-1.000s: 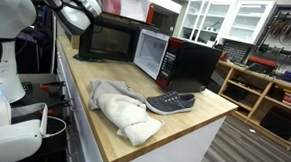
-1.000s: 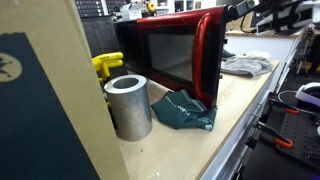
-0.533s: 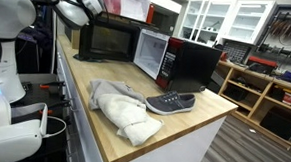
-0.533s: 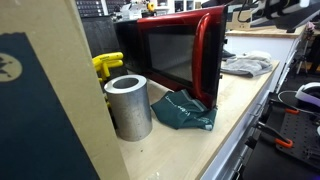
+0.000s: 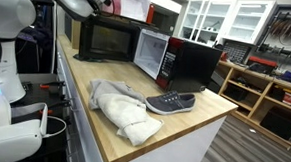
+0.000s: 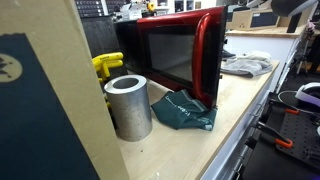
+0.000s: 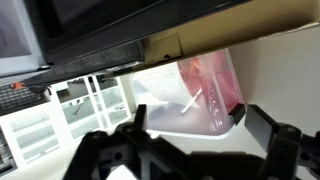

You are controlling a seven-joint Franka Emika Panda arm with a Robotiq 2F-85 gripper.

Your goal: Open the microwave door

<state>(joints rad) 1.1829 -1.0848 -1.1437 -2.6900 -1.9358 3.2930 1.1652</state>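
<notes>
The red-fronted microwave (image 5: 193,64) stands at the back of the wooden counter, with black casing. The microwave door (image 5: 150,54) is swung open and shows its black inner face; in an exterior view its red frame and dark glass (image 6: 172,55) face the camera. My gripper (image 5: 102,0) is near the top of the open door and shows at the frame's top edge (image 6: 292,8). In the wrist view its fingers (image 7: 195,122) are spread open with nothing between them, in front of a clear plastic bin.
A grey shoe (image 5: 170,102) and a pale crumpled cloth (image 5: 122,108) lie on the counter (image 5: 193,129). A metal cylinder (image 6: 129,105), a green cloth (image 6: 183,111) and a yellow object (image 6: 107,65) sit by the open door. A clear bin with red contents (image 7: 200,90) sits behind the open door.
The arm has lifted up and back from the open door. The door has stayed open.
</notes>
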